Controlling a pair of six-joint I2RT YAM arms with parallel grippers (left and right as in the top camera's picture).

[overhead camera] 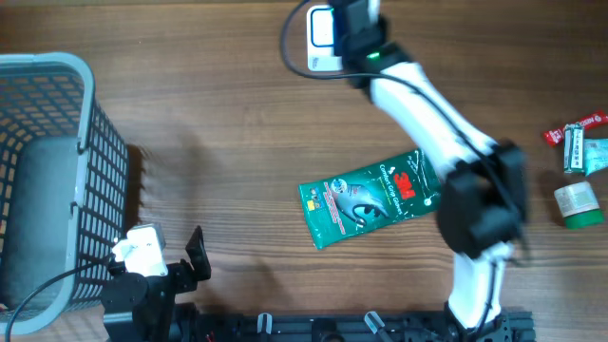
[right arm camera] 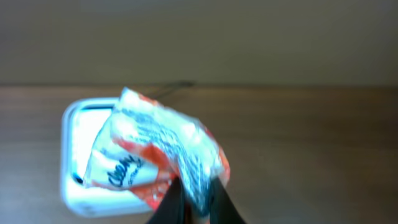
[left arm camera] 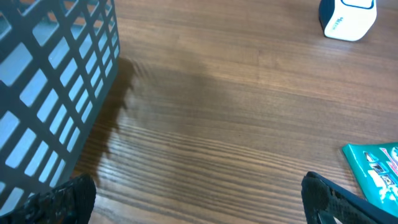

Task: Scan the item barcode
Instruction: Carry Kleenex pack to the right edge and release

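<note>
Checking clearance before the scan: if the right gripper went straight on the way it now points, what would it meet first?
Probably the scanner, which sits just beyond the packet that the right gripper holds. Depth is unclear, so how close they are cannot be told.

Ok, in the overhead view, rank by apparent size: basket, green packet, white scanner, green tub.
1. basket
2. green packet
3. white scanner and green tub: look alike, scanner partly covered, unranked

red-and-white packet (right arm camera: 152, 155), grey lattice basket (overhead camera: 106, 185)
</note>
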